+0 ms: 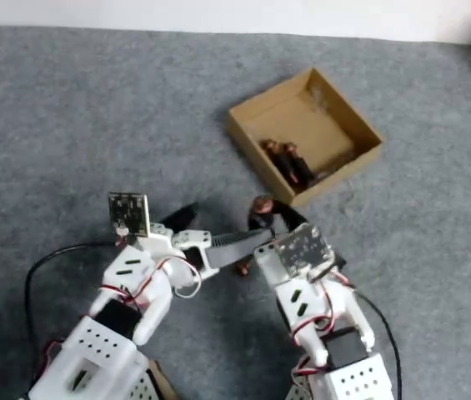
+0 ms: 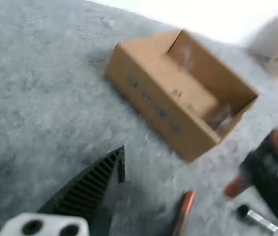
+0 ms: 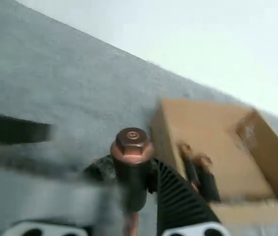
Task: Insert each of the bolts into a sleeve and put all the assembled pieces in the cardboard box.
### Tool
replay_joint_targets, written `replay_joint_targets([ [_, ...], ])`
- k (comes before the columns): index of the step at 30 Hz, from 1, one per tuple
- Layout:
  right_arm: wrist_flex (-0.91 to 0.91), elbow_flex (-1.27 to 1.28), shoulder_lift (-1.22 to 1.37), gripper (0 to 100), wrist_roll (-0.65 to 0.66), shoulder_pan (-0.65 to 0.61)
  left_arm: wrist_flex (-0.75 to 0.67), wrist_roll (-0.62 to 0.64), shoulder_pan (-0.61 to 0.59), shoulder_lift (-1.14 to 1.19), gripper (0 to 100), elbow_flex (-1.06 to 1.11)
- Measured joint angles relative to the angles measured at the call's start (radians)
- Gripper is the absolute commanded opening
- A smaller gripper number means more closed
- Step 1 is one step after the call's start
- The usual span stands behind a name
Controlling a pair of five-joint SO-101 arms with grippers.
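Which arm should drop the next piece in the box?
The right one. The right gripper is shut on a bolt in its sleeve, close beside the cardboard box. The left gripper sits farther from the box.

One cardboard box (image 1: 306, 133) is counted. Two assembled pieces (image 1: 287, 162) are seen inside it, and one copper-headed bolt (image 3: 132, 145), seated in one dark sleeve (image 3: 134, 189), is seen outside it. Two robot arms (image 1: 135, 292) are counted.
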Motion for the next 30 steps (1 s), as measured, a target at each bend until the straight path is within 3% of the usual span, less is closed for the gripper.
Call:
replay_joint_targets([
  [15,-0.175,-0.430,0.743,0.5,0.002,0.137,0.002,-0.011,-0.049,0.009,60,0.005],
  [26,-0.387,-0.655,1.237,0.5,0.238,0.143,0.002,-0.011,-0.051,0.009,60,0.005],
  [30,-0.439,-0.709,1.390,1.9,0.265,0.152,0.002,-0.011,-0.049,0.009,60,0.005],
])
